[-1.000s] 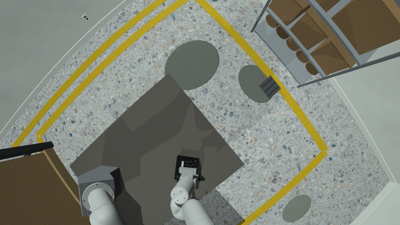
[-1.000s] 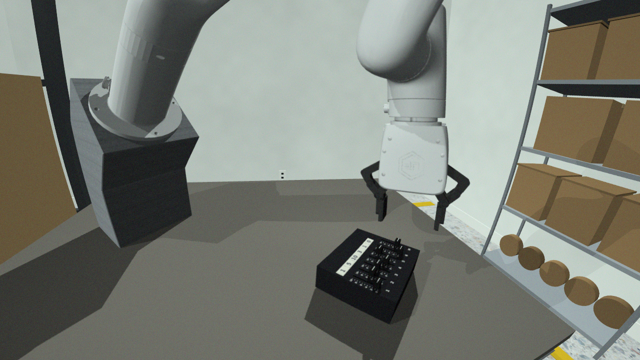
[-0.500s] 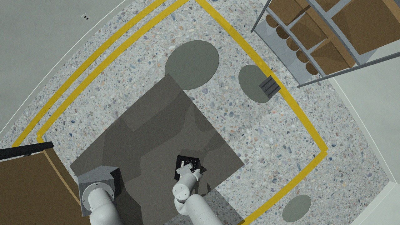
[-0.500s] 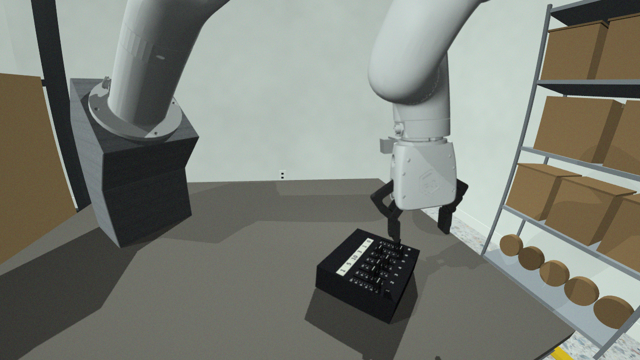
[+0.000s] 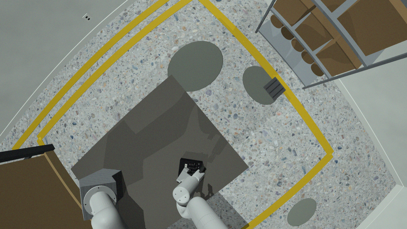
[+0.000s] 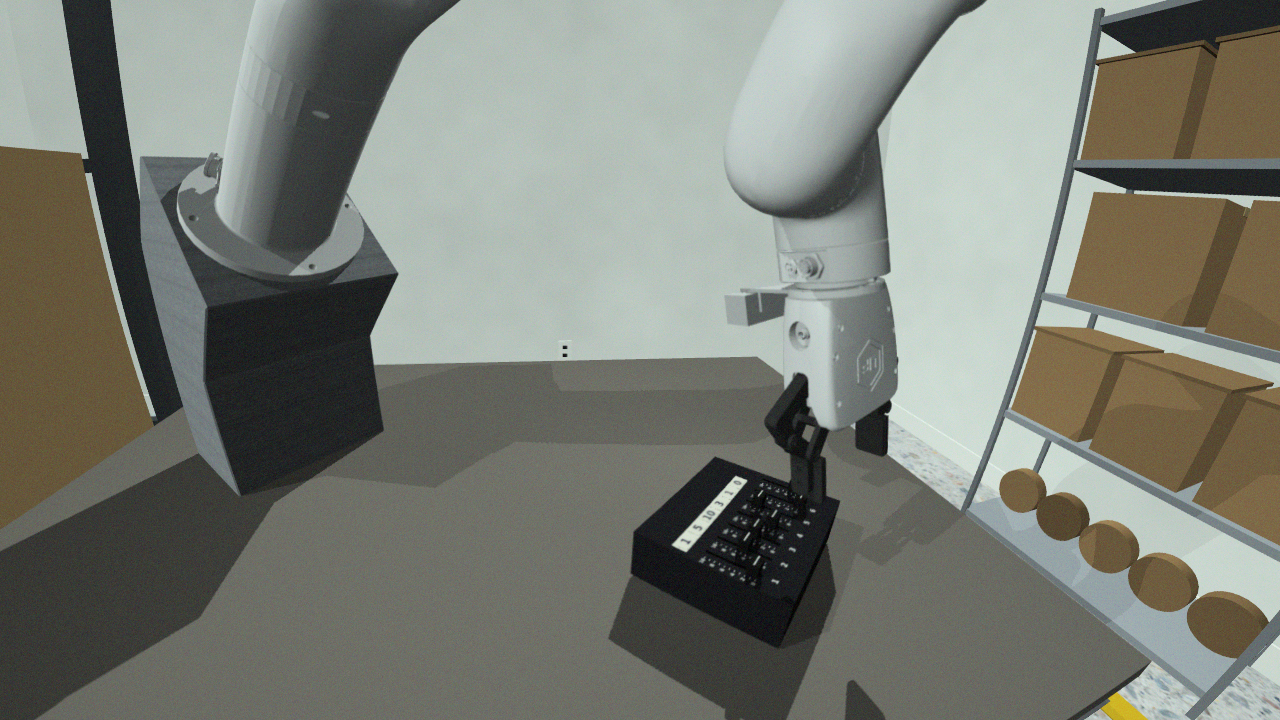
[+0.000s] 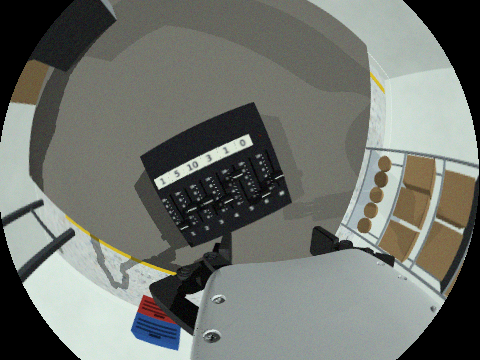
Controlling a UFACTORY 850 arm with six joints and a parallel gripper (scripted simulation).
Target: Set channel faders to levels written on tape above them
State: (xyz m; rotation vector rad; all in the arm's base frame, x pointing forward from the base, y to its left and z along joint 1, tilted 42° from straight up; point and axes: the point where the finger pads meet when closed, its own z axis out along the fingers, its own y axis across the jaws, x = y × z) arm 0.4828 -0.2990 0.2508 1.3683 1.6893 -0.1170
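Observation:
The black lighting desk (image 6: 735, 548) sits on the grey table near its right side. It also shows in the wrist view (image 7: 216, 174) and from above (image 5: 191, 166). A white tape strip (image 6: 709, 513) along its left side carries the numbers. Several fader rows (image 6: 760, 532) lie beside it. My gripper (image 6: 836, 461) is open and empty. It hangs over the desk's far right corner, one finger tip low at the fader end nearest that corner, the other finger past the desk's edge. In the wrist view the fingers stand apart below the desk.
The arm's grey pedestal (image 6: 268, 331) stands at the table's back left. A metal shelf (image 6: 1154, 358) with brown boxes and round discs stands to the right of the table. The table's right edge is close to the desk.

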